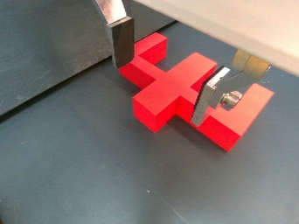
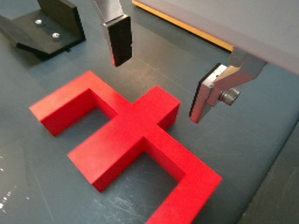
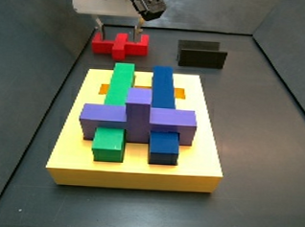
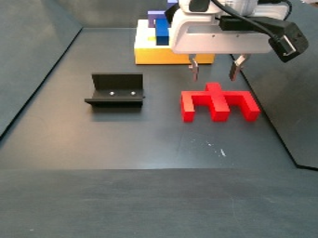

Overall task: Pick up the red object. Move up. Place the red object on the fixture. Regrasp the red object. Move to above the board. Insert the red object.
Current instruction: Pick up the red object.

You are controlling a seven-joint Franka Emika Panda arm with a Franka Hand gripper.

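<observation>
The red object (image 4: 218, 101) lies flat on the dark floor (image 4: 149, 149), its three prongs pointing toward the camera in that side view and away from the board (image 4: 156, 48), which sits behind it. The gripper (image 4: 214, 67) hangs just above the red object with its fingers spread apart, one on either side of the middle prong and not visibly touching it (the gap shows plainly in only one wrist view). In a wrist view the gripper (image 1: 170, 74) straddles the red object (image 1: 187, 96), with one silver finger (image 1: 121, 44) near the bar's back edge and the opposite finger by a side prong. Another wrist view shows the gripper (image 2: 163, 74) higher over the red object (image 2: 122, 140), whose full E outline is visible there, and also catches a corner of the fixture (image 2: 47, 26) at the edge of the picture.

Only a side view shows the board (image 3: 137, 167) in full: a yellow slab carrying a green bar (image 3: 115, 109), a blue bar (image 3: 162, 106) and a purple block (image 3: 140, 120) across them, with orange inlays partly showing. In that view the red object (image 3: 121, 45) rests beyond the board, with the fixture (image 3: 202, 55) beside it and apart from it, and the gripper (image 3: 121, 27) just over the red piece, its fingers hard to make out. The fixture (image 4: 115, 90) stands empty, well apart from the red object.
</observation>
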